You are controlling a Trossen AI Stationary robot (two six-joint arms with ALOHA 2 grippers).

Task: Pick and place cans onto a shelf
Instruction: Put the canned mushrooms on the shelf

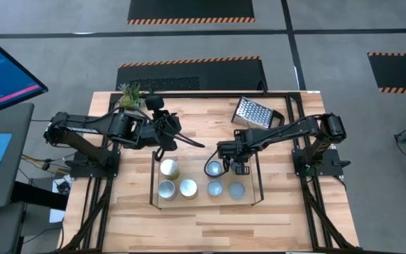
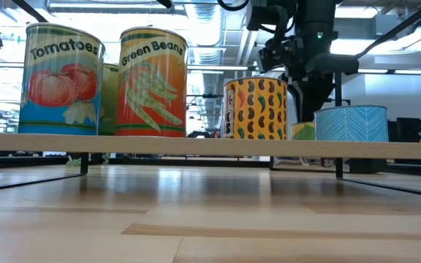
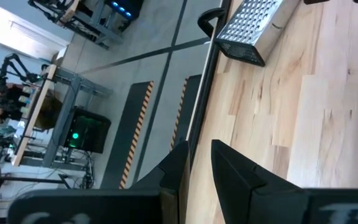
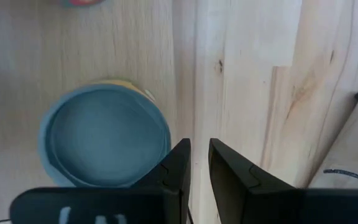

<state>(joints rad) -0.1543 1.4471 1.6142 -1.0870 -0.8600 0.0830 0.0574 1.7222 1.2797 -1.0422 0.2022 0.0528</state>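
Several cans stand on the shelf, whose wooden base shows in the low view. A front row holds the Tomatoes can, the Green Beans can, a pepper-print can and a short blue can. Three more cans stand behind it. My right gripper is slightly open and empty. It points down beside the blue-topped can at the shelf's back right. My left gripper is slightly open and empty, above the table behind the shelf's left part.
A perforated metal grater lies on the table behind the shelf and also shows in the left wrist view. A small green plant sits at the far left corner. Bare wood lies in front of the shelf.
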